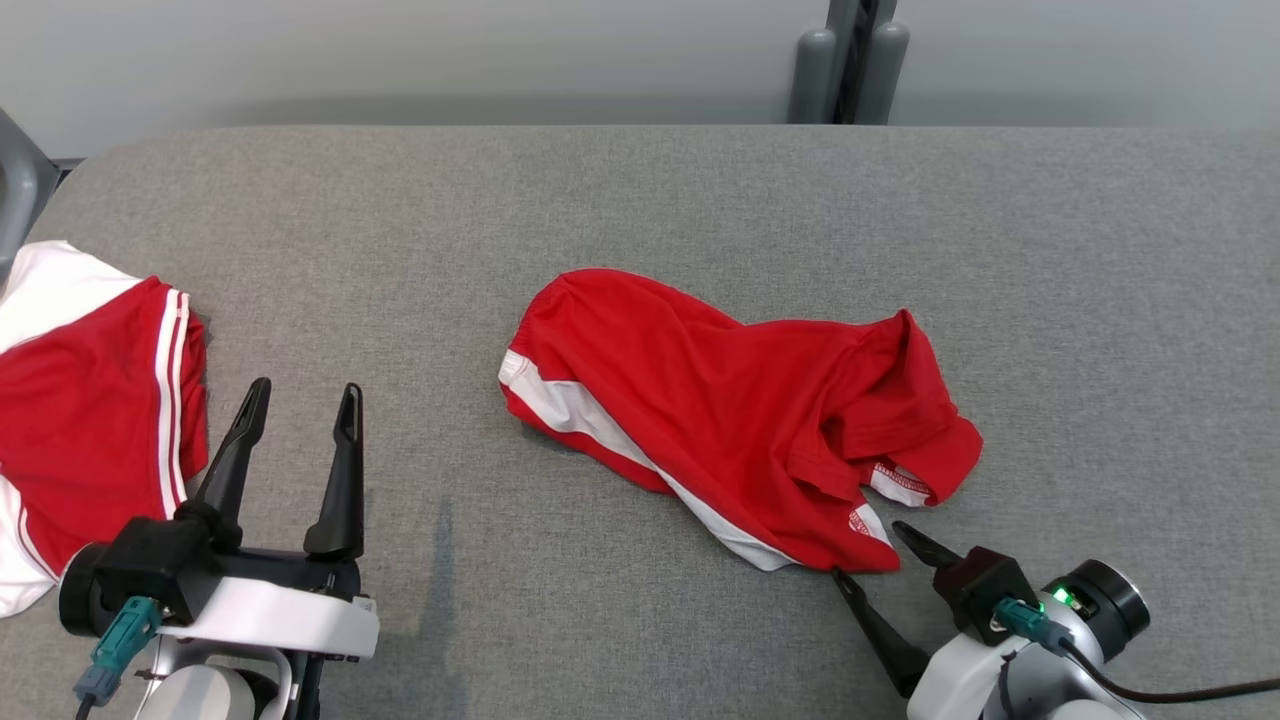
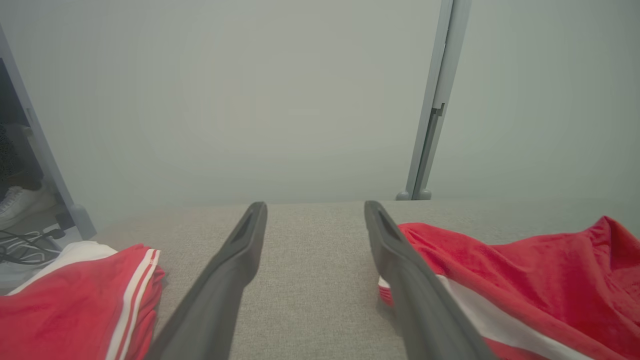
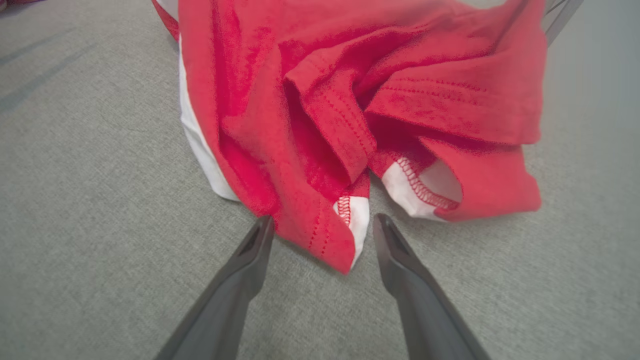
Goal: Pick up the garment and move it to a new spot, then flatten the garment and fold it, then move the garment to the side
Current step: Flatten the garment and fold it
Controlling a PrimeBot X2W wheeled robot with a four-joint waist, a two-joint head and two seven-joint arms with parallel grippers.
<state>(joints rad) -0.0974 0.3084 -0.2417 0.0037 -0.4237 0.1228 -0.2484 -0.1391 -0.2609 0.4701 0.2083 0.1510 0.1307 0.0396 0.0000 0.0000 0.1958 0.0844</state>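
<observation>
A crumpled red garment (image 1: 730, 410) with white side stripes lies in the middle of the grey table (image 1: 640, 200). My right gripper (image 1: 865, 548) is open at the garment's near right corner, and that corner (image 3: 330, 235) sits between the two spread fingers without being pinched. My left gripper (image 1: 303, 393) is open over bare table at the lower left, well left of the garment. In the left wrist view the garment (image 2: 525, 280) lies just beyond the left gripper's (image 2: 316, 210) right finger.
A second red and white garment (image 1: 90, 400) lies at the table's left edge, also seen as red cloth (image 2: 80, 300) in the left wrist view. A grey post (image 1: 850, 60) stands behind the table's far edge. Cables and a shoe lie on the floor at far left.
</observation>
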